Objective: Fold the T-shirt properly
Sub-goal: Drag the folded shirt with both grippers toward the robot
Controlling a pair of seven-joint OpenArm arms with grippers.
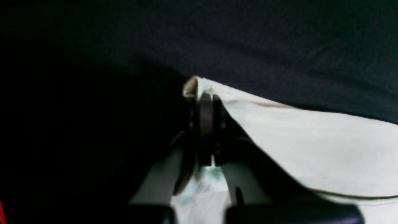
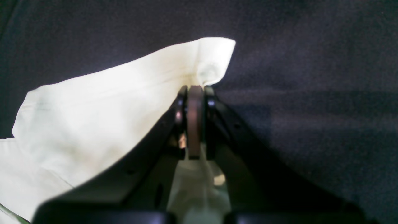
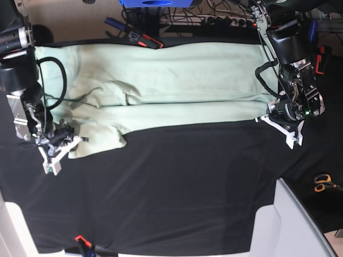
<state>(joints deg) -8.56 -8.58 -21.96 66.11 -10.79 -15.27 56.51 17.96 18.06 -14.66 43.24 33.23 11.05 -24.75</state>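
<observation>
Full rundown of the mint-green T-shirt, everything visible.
The pale mint-green cotton T-shirt lies flat across the far side of the black table cloth, long sides folded inward into a wrinkled band. The left gripper and right gripper are each shut on a near corner of it.

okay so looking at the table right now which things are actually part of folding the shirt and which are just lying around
Part of the job:
T-shirt
left hand, shut on a shirt corner
right hand, shut on the other corner

Just lying about:
scissors
cables
black table cloth, only the work surface
</observation>
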